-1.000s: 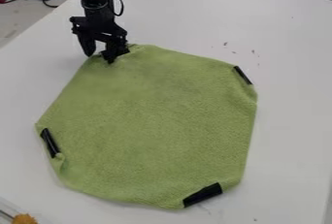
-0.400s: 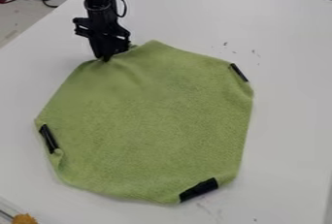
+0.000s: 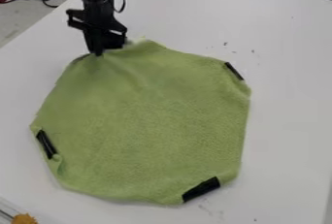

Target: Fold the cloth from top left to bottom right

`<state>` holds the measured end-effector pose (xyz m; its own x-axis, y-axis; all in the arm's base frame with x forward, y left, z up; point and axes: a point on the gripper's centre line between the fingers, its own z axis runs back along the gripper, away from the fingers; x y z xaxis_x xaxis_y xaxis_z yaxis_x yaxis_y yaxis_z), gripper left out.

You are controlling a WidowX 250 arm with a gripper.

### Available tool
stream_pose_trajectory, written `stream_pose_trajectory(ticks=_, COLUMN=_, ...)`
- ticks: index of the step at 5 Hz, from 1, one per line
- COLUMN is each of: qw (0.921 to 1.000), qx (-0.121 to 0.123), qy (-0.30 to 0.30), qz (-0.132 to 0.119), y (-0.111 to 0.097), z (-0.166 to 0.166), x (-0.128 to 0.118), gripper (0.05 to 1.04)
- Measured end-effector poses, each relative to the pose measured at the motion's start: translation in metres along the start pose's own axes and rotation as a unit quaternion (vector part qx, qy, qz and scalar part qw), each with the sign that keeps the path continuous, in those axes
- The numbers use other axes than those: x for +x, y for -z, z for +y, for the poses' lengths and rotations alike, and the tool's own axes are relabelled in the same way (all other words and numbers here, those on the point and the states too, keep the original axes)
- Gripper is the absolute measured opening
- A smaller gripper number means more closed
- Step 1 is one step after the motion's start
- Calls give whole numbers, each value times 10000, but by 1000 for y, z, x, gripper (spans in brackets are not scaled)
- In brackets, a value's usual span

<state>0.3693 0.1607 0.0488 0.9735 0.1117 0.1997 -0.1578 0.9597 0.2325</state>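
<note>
Fingers were together, probably clamped on the green cloth at its top-left edge, though the dark tips made the exact grip hard to judge. A second earlier they had stood apart over that same edge; since then they had closed and drawn slightly outward, away from the cloth's middle. Small creases ran from the pinch into the cloth, and its whole outline had slid a little the same way.

For the task, that meant the hold had seemingly been won, but the fold was not begun: the cloth lay spread on the worktop, its top-left edge still on its own side. The next move called for a lift, then a carry across to the cloth's bottom right. Dragging low would likely have pulled the cloth along rather than doubled it over, and a shallow pinch could have slipped.

Above the cloth's top-left edge hung the black arm. Black strips marked the cloth's left edge, its upper right and its lower right. Beyond its lower left sat an orange thing.
</note>
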Motion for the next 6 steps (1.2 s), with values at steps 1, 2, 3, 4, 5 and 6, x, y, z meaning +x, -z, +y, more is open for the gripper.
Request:
stream_pose_trajectory(ticks=1, qw=9993, qx=282, qy=-128, qz=-230, y=-31, z=-11, x=-9, gripper=59)
stream_pose_trajectory(ticks=2, qw=9983, qx=340, qy=-340, qz=-324, y=-48, z=-21, x=-30, gripper=58)
stream_pose_trajectory(ticks=3, qw=9982, qx=136, qy=-568, qz=-138, y=-43, z=-31, x=-55, gripper=58)
stream_pose_trajectory(ticks=4, qw=9976, qx=-196, qy=-656, qz=68, y=-29, z=-47, x=-77, gripper=58)
stream_pose_trajectory(ticks=5, qw=9955, qx=-554, qy=-702, qz=327, y=-11, z=-64, x=-92, gripper=58)
stream_pose_trajectory(ticks=6, qw=9946, qx=-645, qy=-672, qz=452, y=-10, z=-76, x=-97, gripper=83)
